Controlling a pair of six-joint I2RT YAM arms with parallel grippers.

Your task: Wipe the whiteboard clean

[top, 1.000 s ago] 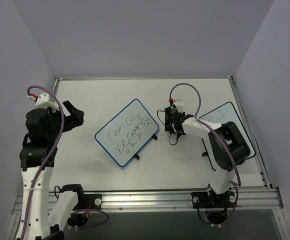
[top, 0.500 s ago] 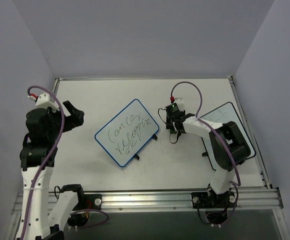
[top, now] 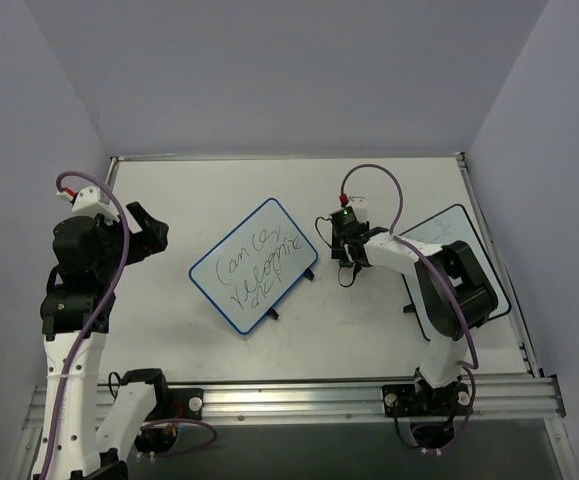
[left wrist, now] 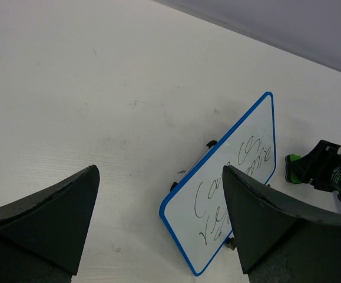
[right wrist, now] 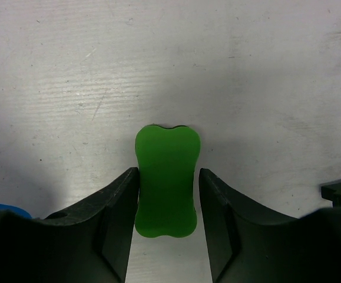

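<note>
Fingers [right wrist: 114, 224] of the right gripper [right wrist: 168, 177] stand narrowly parted on either side of a green eraser [right wrist: 166, 183] that lies flat on the white tabletop [top: 219, 190]. The gripper points down at a slant over it. The left finger's inner edge meets the eraser's side, while a thin strip of tabletop shows between the eraser and the right finger. I cannot tell from this whether the gripper is squeezing the eraser or only bracketing it. The eraser is bone-shaped, pinched at its waist, with its far end sticking out beyond the fingertips.

The left gripper [left wrist: 158, 171] is spread wide and holds nothing. It hangs above the left part of the tabletop, apart from everything, and looks toward the middle.

The whiteboard [top: 254, 263] sits near the centre of the tabletop, between the two arms and just to the left of the right gripper. It is turned on a diagonal and propped at a slant on small black feet [top: 273, 314]. A thin blue frame with rounded corners runs around its white face. Dark handwriting [top: 257, 262] in two or three slanted lines covers much of that face, with none of it wiped away.

A black-framed board [top: 439, 225] lies flat at the right side, partly under the right arm.
</note>
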